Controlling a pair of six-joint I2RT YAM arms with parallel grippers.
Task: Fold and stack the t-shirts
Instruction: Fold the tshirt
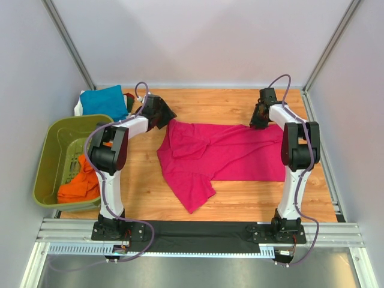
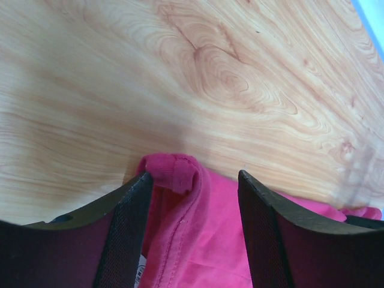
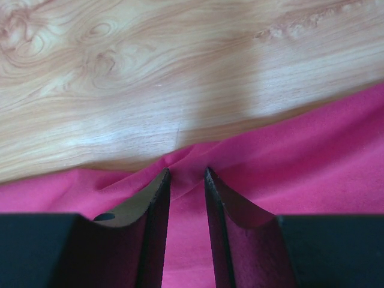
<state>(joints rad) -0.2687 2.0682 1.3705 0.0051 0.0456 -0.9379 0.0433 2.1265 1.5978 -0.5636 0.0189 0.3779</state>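
The magenta t-shirt (image 1: 222, 157) lies rumpled mid-worktop (image 1: 252, 201). At its 10 o'clock corner the left tool (image 2: 195, 180) straddles the cloth, jaws wide. At 2 o'clock the right tool (image 3: 187, 175) is part open at its far edge.

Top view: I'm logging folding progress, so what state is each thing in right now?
magenta t-shirt, spread out unfolded, left side rumpled.
teal t-shirt, folded, far left corner.
basket, upright, partly filled.
orange t-shirts, crumpled in the basket.
left gripper, open, straddling the magenta t-shirt's edge.
right gripper, part open at the magenta t-shirt's far edge.
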